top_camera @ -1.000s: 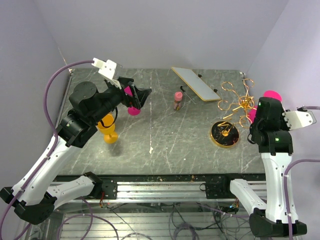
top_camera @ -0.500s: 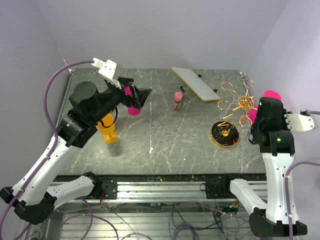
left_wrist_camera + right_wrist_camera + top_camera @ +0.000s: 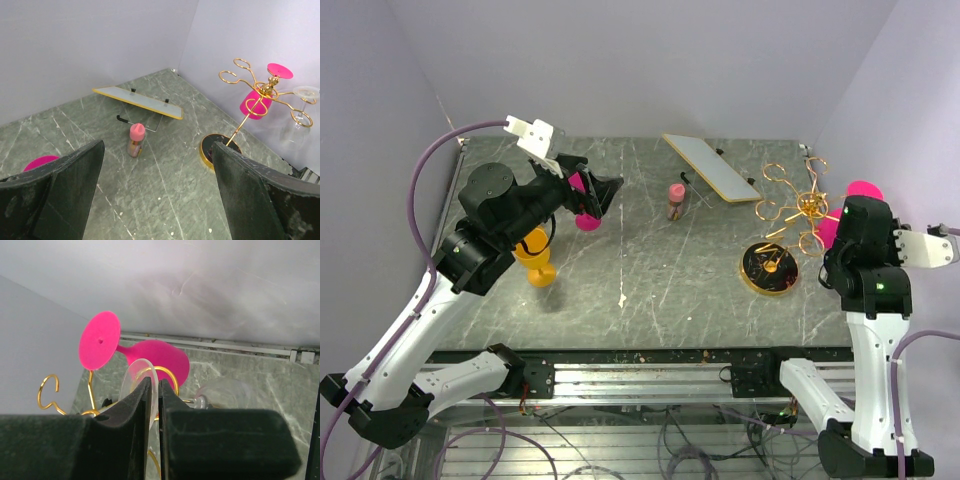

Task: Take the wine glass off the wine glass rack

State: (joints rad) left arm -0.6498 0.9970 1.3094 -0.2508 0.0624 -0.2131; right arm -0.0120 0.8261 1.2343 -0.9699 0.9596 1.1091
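Gold wire rack (image 3: 244, 116) stands upright on its round dark base. A clear wine glass (image 3: 301, 111) hangs upside down from one loop, and a pink wine glass (image 3: 255, 102) hangs tilted near the post.

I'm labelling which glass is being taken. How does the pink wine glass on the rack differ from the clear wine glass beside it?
Colour: the pink wine glass is opaque; the clear wine glass is see-through. Grip: the right fingers pinch the clear glass's foot; no fingers touch the pink one. Place: the pink one hangs near the post, the clear one farther out. Both hang foot-up on the wine glass rack.
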